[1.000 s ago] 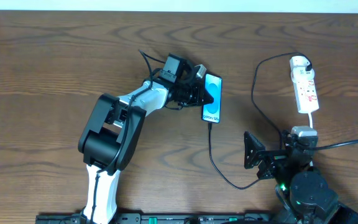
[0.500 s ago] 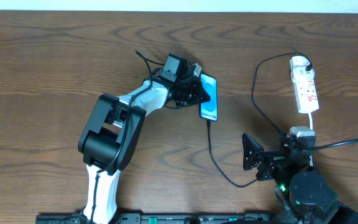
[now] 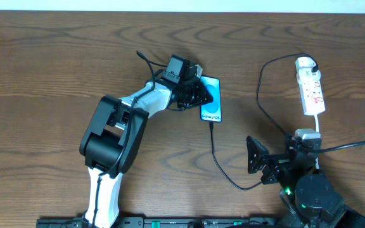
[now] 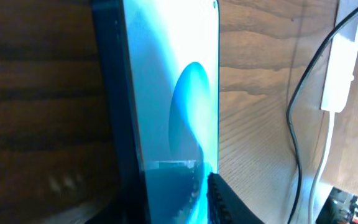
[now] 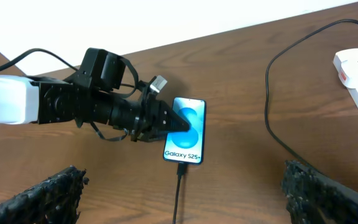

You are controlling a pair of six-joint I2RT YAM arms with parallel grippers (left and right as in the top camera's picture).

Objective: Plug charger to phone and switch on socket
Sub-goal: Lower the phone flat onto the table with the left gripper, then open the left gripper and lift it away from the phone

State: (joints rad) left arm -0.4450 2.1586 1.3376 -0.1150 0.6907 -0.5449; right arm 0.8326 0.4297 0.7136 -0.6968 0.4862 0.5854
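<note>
Cyan-screen up, releases slim phone edgewise from left end effector, likely done steadying it against thin black charger cable; leaves right end effector agape, free for white power strip.

The left arm stretches up from below and left of the phone, its wrist level with the phone's left edge. The left gripper is letting go of that edge, one finger lying across the screen. The right arm sits folded well below and right of the phone. The right gripper faces the phone, its fingers spread wide.
</note>
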